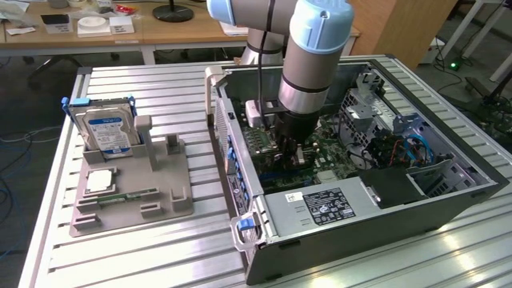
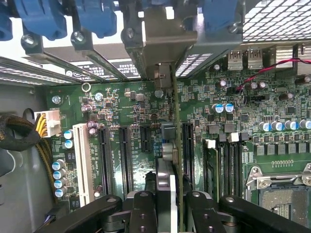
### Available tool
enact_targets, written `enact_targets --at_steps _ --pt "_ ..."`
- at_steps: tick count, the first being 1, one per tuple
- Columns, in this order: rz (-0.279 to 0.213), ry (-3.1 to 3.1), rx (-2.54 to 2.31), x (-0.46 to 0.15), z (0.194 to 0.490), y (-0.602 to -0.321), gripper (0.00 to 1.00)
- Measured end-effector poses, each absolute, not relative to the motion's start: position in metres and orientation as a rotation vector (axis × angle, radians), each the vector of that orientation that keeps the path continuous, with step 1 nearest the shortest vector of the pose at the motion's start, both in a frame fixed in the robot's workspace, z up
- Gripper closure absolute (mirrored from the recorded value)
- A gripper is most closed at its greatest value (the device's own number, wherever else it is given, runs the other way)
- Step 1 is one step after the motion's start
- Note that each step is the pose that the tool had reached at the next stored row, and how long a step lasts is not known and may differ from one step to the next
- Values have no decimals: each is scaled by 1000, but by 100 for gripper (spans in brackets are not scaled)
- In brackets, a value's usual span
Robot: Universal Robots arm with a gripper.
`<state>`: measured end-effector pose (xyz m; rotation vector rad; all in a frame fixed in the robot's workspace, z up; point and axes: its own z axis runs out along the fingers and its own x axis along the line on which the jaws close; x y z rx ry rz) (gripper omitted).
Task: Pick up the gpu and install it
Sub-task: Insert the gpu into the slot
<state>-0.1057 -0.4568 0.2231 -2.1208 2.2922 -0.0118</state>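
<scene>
Setting: robotics lab or test workshop. Evidence: ribbed aluminium worktable [image 1: 160, 252] carrying open PC case [image 1: 384, 210] with exposed motherboard [image 2: 126, 111]; grey fixture tray [image 1: 132, 186] holding hard drive [image 1: 108, 135] and small parts; robot arm [image 1: 316, 60] mounted at table. Background: wooden desks [image 1: 96, 36] with clutter, lamp base [image 1: 172, 12], cables on floor, equipment stands at exterior view's right.
</scene>
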Motion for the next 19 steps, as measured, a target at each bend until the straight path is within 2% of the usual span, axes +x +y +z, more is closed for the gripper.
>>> enact_targets --at_steps 19 --pt "-12 2292 -2121 -106 217 -457 72"
